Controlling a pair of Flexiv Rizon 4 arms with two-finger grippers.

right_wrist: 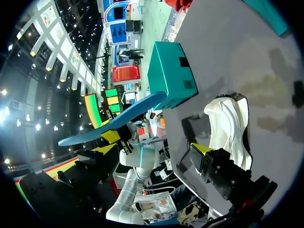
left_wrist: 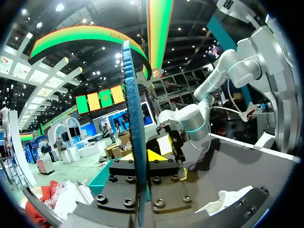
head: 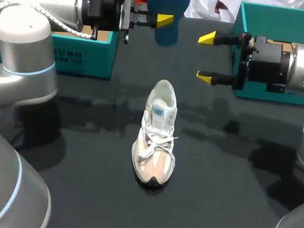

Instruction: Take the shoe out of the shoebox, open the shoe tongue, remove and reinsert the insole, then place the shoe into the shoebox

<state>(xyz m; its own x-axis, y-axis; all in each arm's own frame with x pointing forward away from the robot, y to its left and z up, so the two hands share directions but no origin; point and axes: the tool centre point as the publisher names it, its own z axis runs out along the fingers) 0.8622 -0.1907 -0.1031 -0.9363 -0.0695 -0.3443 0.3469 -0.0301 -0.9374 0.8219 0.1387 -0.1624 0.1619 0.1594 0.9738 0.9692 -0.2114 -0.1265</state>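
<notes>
The shoe [head: 156, 141] lies on its sole mid-desk, toe toward the robot, laces tied and tongue up. Its blue insole [head: 168, 6] is out of it, held in the air above the desk's [head: 213, 204] far side, pinched edge-on between the left arm's fingers [head: 164, 20]. Facing them, just beside the insole, the right arm's fingers [head: 207, 38] are spread wide and hold nothing. A teal shoebox [head: 86, 57] stands at the far left, and a second teal box [head: 282, 19] at the far right.
</notes>
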